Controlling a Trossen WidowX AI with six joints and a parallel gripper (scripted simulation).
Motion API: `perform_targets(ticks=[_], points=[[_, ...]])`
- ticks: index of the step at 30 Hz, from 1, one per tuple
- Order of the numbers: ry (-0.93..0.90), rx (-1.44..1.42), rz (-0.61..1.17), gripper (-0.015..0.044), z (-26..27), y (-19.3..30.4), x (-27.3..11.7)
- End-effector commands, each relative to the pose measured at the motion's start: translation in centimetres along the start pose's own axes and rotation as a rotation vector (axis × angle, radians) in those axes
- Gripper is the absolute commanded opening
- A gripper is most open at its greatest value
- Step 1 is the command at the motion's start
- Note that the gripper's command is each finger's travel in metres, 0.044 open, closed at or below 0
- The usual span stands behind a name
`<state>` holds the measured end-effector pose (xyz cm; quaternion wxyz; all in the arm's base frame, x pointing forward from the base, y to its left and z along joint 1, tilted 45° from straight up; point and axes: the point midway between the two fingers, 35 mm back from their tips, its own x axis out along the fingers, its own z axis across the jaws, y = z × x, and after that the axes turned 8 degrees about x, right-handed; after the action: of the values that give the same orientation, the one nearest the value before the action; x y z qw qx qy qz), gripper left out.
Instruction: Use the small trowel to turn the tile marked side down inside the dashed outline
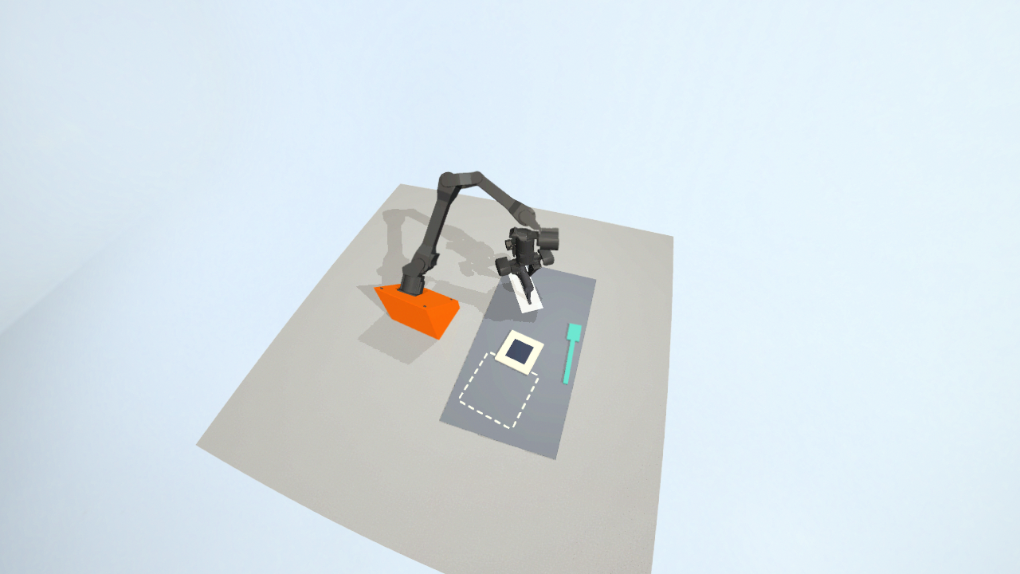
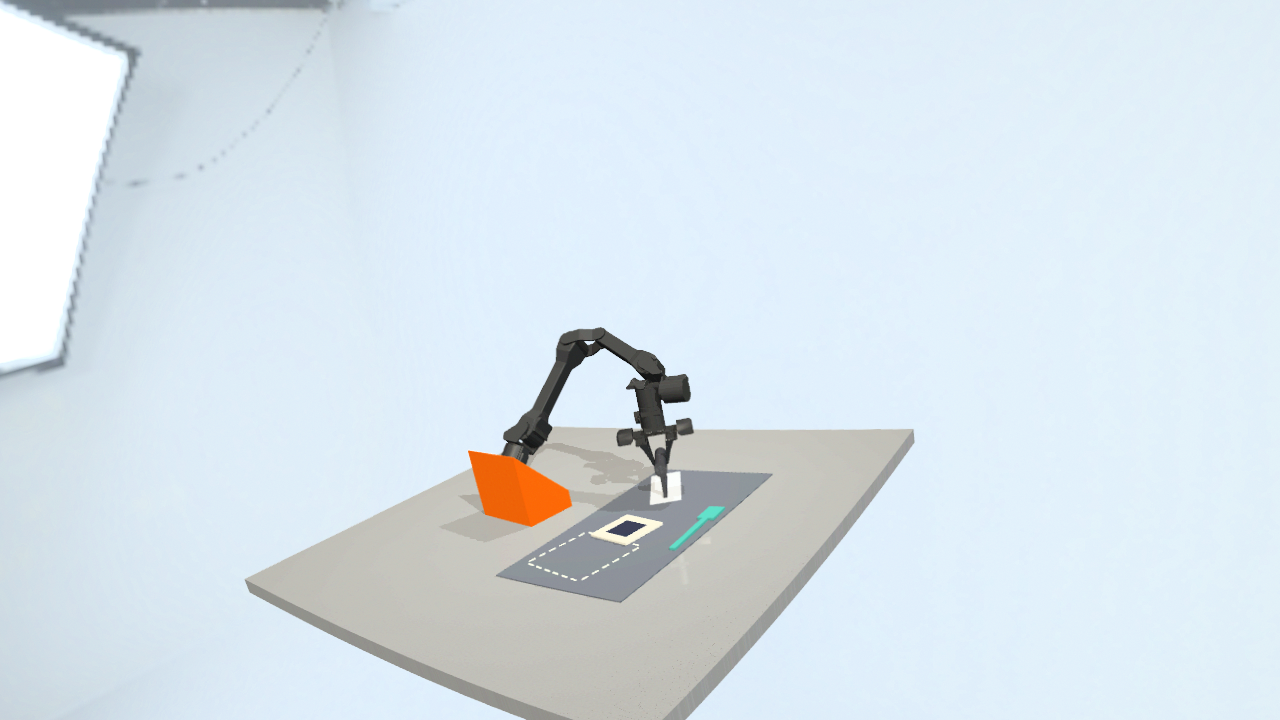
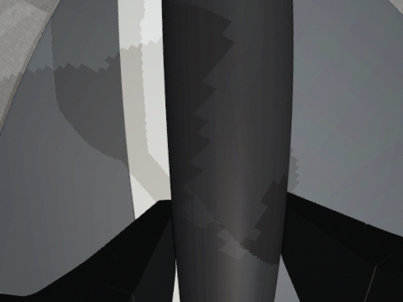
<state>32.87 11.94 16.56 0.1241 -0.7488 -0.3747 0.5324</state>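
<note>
My gripper (image 1: 525,273) (image 2: 659,454) (image 3: 223,210) is shut on the dark round handle of the small trowel (image 1: 535,306) (image 2: 657,494) (image 3: 134,105). The trowel's white flat blade hangs below the fingers over the far part of the grey mat (image 1: 545,414) (image 2: 617,577); it seems slightly raised, but the gap is hard to judge. The cream tile (image 1: 519,351) (image 2: 626,529) lies flat, its dark square mark up, between the trowel and the dashed outline (image 1: 511,428) (image 2: 580,579). The tile overlaps the outline's far edge. The fingers and handle hide part of the blade.
A teal spatula-like tool (image 1: 574,332) (image 2: 709,514) lies along the mat's right edge, its wide end away from the top and exterior views. The orange arm base (image 1: 417,311) (image 2: 510,492) stands on the table (image 1: 320,428) (image 2: 402,600), left of the mat.
</note>
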Motion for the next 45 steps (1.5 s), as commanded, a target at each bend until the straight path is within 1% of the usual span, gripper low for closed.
perform_targets(ticks=[1, 15, 25, 30, 31, 45], points=[[0.0, -0.14, 0.001, 0.013, -0.04, -0.03, 0.07], [0.0, -0.552, 0.0, 0.013, -0.03, -0.03, 0.07], [0.0, -0.572, 0.0, 0.013, -0.03, -0.03, 0.07], [0.0, -0.572, 0.0, 0.0261, -0.03, -0.03, 0.07], [0.0, -0.572, 0.0, 0.027, -0.03, -0.03, 0.07], [0.0, -0.572, 0.0, 0.027, -0.03, -0.03, 0.07]])
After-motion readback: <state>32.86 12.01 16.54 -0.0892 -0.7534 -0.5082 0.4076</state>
